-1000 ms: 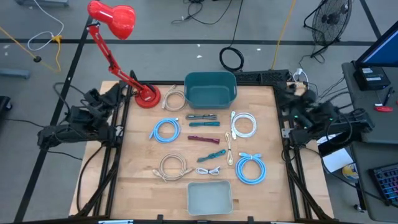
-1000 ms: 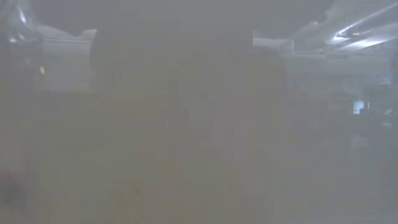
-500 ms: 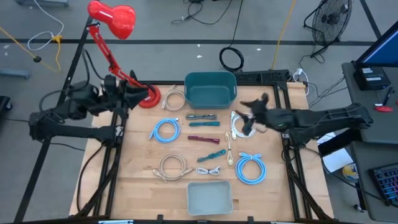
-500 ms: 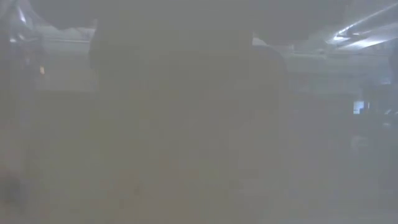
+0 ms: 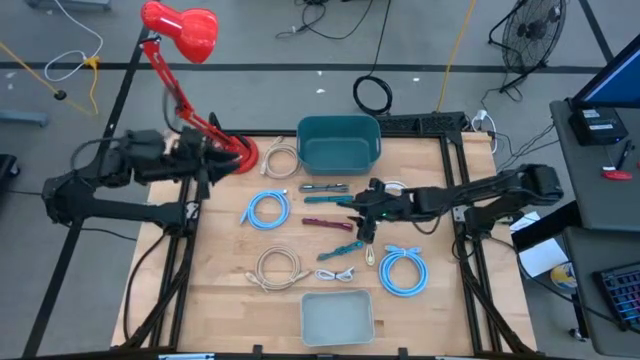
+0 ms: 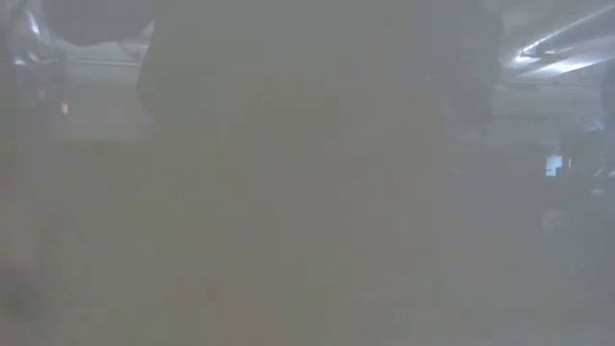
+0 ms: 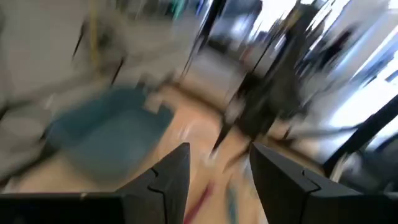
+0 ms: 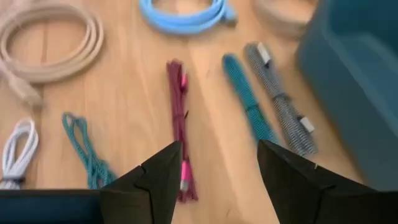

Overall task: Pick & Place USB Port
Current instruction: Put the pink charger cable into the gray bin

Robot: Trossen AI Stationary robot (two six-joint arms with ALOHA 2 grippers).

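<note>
Fingers (image 8: 155,180) of my right gripper (image 8: 214,186) stand apart and empty, maroon cable (image 8: 180,124) just ahead between them; risk noted: neighbouring teal cable (image 8: 245,99) lies close, so closing off-centre could catch both.

1. Low view: fogged out, only vague dark shapes, nothing on the bench identifiable.
2. Left wrist view: motion-smeared; teal bin (image 7: 109,134) is a soft blob, cables beyond it unreadable streaks.
3. Right wrist view: teal bin (image 8: 357,68) cut by the frame edge; white cable (image 8: 15,152) and beige cable coil (image 8: 46,40) cropped too.
4. High view: cable connector types too small to tell.
</note>
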